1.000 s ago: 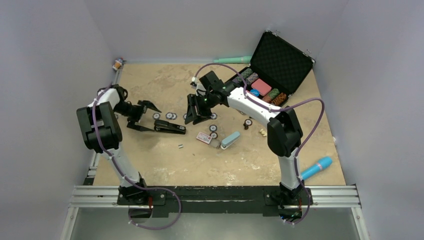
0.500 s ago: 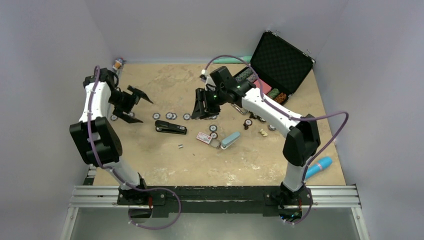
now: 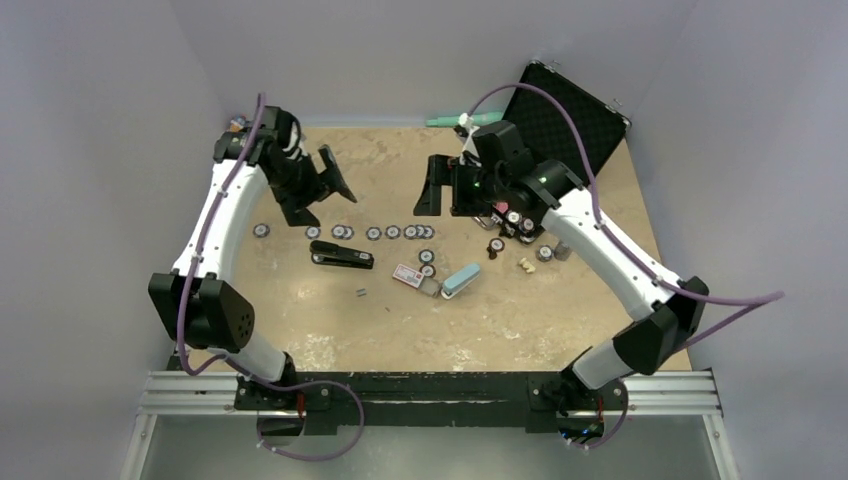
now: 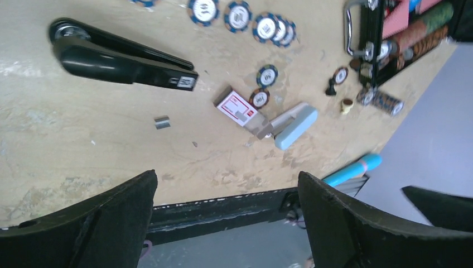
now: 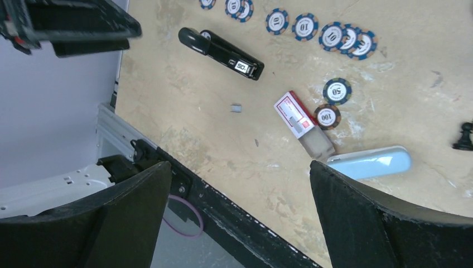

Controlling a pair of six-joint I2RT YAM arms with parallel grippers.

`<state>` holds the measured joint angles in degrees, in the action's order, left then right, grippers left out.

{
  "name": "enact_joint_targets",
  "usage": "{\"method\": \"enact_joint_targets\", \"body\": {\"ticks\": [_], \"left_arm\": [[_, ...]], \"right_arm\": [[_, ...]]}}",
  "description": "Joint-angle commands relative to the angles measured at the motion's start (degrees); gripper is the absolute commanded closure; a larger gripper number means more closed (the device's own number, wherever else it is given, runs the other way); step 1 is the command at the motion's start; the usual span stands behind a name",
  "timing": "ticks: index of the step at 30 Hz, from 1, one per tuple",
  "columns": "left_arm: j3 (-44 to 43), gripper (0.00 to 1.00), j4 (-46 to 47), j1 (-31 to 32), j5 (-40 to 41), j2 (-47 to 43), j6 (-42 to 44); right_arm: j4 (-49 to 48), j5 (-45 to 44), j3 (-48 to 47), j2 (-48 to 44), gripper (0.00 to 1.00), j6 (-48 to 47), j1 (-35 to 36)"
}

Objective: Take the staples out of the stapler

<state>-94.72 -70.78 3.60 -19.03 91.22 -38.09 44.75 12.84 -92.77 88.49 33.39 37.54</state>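
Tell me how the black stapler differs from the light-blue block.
The stapler is black, the light-blue block pale. The stapler is longer and tapers toward one end; the block is shorter with rounded ends. The stapler lies alone; the block sits close to the red-and-white card. Both lie flat on the table.

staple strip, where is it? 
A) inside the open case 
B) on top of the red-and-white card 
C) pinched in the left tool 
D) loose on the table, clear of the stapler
D: the staples lie by themselves on the bare table, a gap away on the near side of the stapler, touching nothing else.
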Motion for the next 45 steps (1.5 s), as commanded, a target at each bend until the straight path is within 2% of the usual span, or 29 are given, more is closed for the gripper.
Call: {"method": "enact_joint_targets", "body": {"ticks": [1, 6, 12, 15, 19, 23, 27, 30, 36, 41, 45], "left_arm": [[-1.73, 0.01, 3.33, 7.24, 1.45, -2.95, 3.98], [-1.47, 0.01, 5.19, 16.17, 3.49, -2.76, 6.15], [-0.98, 0.03, 6.34, 24.3, 8.51, -1.58, 10.14], [-1.34, 0.03, 7.93, 29.08, 11.33, -1.5, 12.55], [-2.31, 0.03, 9.72, 31.38, 7.89, 0.36, 13.78], [-1.95, 0.03, 12.29, 34.11, 6.95, 2.74, 15.63], [-2.58, 0.06, 14.06, 37.2, 3.37, 6.96, 18.62], [-3.8, 0.07, 14.4, 40.21, 3.93, 10.06, 20.98], [-2.27, 0.11, 18.57, 42.87, 2.39, 14.52, 20.9], [-2.59, 0.12, 19.76, 44.59, 3.15, 18.49, 21.56], [-3.4, 0.14, 19.56, 45.14, 5.49, 20.96, 21.97]], "right_arm": [[0.36, -3.54, 1.49, -6.54, 0.01, -1.52, -0.86], [-1.78, -4.42, 4.01, -14.03, 0.01, -2.99, -0.83], [-14.74, -9.39, 15.45, -29.21, 0.01, 4.09, -0.88], [-15.4, -12.17, 17.68, -33.57, 0.01, 6.71, -0.88], [-10.42, -12.76, 16.76, -34.04, 0.01, 7.57, -0.81], [-10.94, -8.1, 18.56, -36.37, 0.1, 5.23, -0.86], [-11.41, -6.4, 23.24, -40.8, 0.08, 8.45, -0.81], [-11.05, -3.76, 25.97, -43.0, 0.07, 10.01, -0.83], [-14.18, -0.83, 31.47, -47.38, 0.06, 16.44, -0.88], [-25.04, 4.87, 40.39, -54.87, 0.02, 23.75, -0.86], [-24.46, 4.5, 39.98, -56.49, 0.01, 23.84, -0.88]]}}
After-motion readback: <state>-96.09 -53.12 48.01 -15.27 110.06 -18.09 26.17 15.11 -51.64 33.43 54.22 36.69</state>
